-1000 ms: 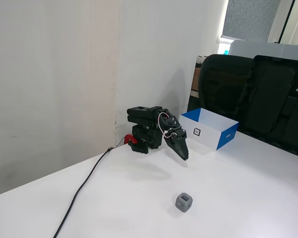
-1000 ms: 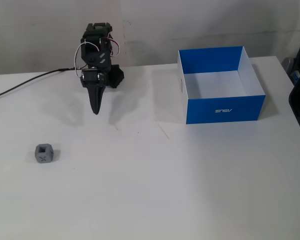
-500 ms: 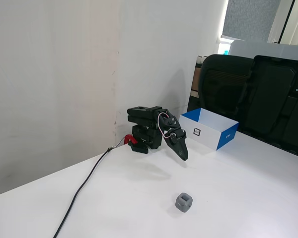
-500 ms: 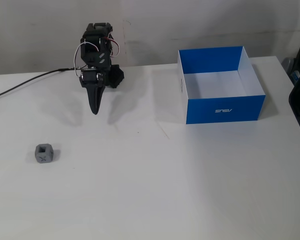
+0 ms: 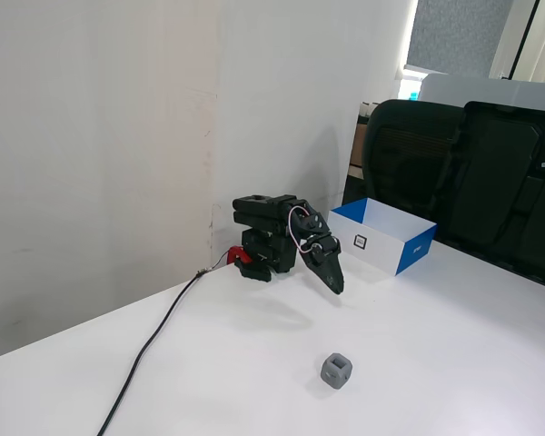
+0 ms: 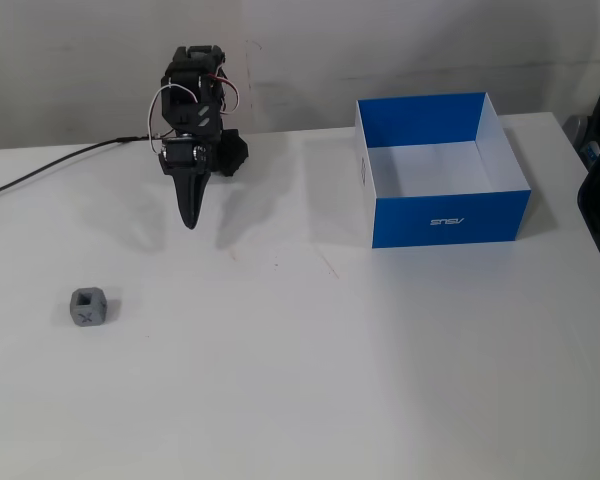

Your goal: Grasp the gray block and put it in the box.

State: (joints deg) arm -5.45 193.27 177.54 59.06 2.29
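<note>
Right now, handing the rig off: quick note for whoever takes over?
Tool: shut, empty, hanging above the table near the arm's base, tip pointing down.
Block: alone on the table, down and to the left of the tool in the view that faces the arm, well apart from it.
Box: empty, to the right in that view, far from the block.
Done: nothing.
Left: open the tool, reach the block, grasp it, carry it over, drop it in the box.
</note>
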